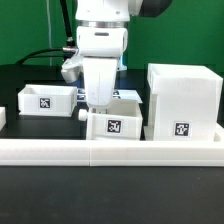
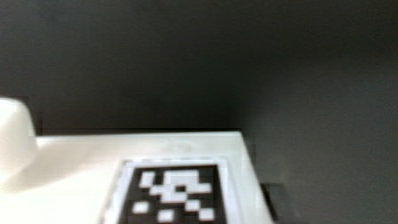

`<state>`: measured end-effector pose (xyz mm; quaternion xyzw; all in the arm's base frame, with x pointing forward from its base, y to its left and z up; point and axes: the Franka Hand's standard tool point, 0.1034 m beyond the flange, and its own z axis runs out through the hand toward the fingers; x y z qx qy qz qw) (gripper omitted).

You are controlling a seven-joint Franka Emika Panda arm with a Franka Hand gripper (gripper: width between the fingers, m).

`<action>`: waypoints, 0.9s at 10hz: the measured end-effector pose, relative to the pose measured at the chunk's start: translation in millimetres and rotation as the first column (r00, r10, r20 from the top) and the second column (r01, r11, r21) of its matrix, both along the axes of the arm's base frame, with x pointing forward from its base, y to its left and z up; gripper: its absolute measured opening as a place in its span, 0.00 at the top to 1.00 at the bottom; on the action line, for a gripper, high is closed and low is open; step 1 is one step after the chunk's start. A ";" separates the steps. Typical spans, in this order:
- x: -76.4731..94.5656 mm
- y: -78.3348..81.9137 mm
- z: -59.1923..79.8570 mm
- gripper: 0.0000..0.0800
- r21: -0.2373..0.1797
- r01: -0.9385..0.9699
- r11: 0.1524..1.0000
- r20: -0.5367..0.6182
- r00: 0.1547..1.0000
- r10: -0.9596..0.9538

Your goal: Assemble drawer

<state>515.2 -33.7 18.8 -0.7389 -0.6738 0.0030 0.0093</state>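
gripper (image 1: 97, 104) — jaw spread not discernible — gripping near tray's wall; second tray (image 1: 45, 99); one casing (image 1: 183, 100)

I am seeing the long low rail (image 1: 110, 150) running across the whole front of the table (image 1: 40, 195), walling off any low approach from that side. Behind it, the tall casing (image 1: 183, 95) is blocking the exterior view's right and is sitting so close to the middle tray (image 1: 115, 122) that nothing is passing between them. Only a narrow gap is separating that tray from the left tray (image 1: 45, 98), and the gripper (image 1: 97, 100) is crowding it from above. Bare table is lying open before the rail. In the wrist view, a tagged white surface (image 2: 178, 150) is sitting close underneath, with dark open table beyond it.
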 end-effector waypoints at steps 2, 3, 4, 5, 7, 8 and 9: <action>-0.3 -1.2 -0.5 0.95 0.000 0.003 1.000 0.001 1.000 -0.003; 0.9 -1.4 -1.1 0.95 -0.002 0.003 1.000 0.028 1.000 -0.003; -1.4 -0.8 -3.1 0.95 -0.001 0.002 1.000 0.025 1.000 -0.002; -0.1 -0.1 -2.9 0.95 -0.001 0.001 1.000 0.033 0.999 -0.001; 0.5 2.6 -4.0 0.95 -0.001 0.015 1.000 0.057 0.998 -0.015; 1.1 4.9 -3.8 0.95 0.000 0.027 1.000 0.058 0.998 -0.027; 1.3 4.4 -3.6 0.95 0.000 0.029 1.000 0.058 0.998 -0.028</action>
